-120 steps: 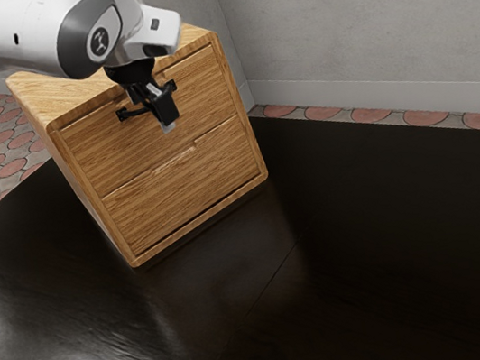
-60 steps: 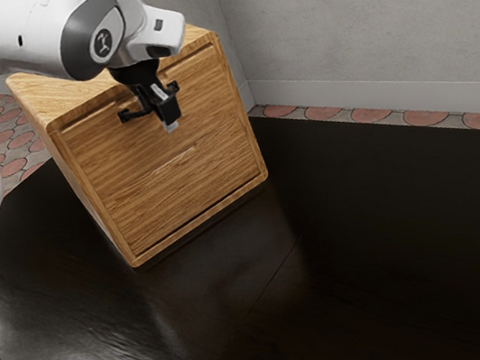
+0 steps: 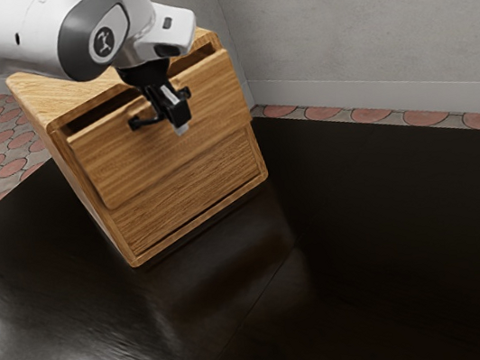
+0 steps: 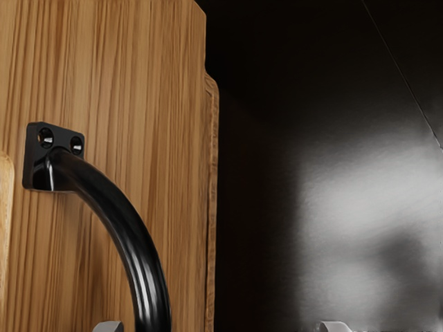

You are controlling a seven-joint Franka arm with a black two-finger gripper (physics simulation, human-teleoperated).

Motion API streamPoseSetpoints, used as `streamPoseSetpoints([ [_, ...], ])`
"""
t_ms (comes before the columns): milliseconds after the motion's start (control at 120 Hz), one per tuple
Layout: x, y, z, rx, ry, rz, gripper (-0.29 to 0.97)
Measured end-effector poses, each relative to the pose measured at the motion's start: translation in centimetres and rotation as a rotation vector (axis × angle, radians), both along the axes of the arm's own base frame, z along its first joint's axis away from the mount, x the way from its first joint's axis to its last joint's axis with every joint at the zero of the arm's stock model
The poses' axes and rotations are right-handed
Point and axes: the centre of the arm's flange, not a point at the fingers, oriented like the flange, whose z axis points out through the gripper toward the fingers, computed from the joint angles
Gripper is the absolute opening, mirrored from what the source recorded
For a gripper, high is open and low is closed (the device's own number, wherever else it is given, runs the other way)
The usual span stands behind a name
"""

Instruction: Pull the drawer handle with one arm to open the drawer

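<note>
Our gripper hangs in the frame's upper left, its 2 fingertips apart with the black handle between them (nearer 1 tip, by the wrist view). The top drawer juts partly out of the wooden cabinet on the dark tabletop.

Cabinet and drawer: light wood, straight visible grain, smooth with a satin sheen. Handle: black, smooth and semi-gloss, apparently painted metal, with fine lengthwise ridges. Table: very dark, polished, glossy with soft reflections; wall: matt grey, faintly mottled like plaster; arm: smooth white shell, glossy, plastic in look.
</note>
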Motion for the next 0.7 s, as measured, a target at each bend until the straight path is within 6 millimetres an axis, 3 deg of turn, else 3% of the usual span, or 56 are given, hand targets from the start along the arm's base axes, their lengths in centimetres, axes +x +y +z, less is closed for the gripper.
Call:
streamPoseSetpoints([
  [425, -1.4, -3.8, 0.3, -0.018, 0.008, -0.032, 0.32],
  [700, -2.3, -5.1, 0.4, -0.03, 0.016, -0.034, 0.31],
])
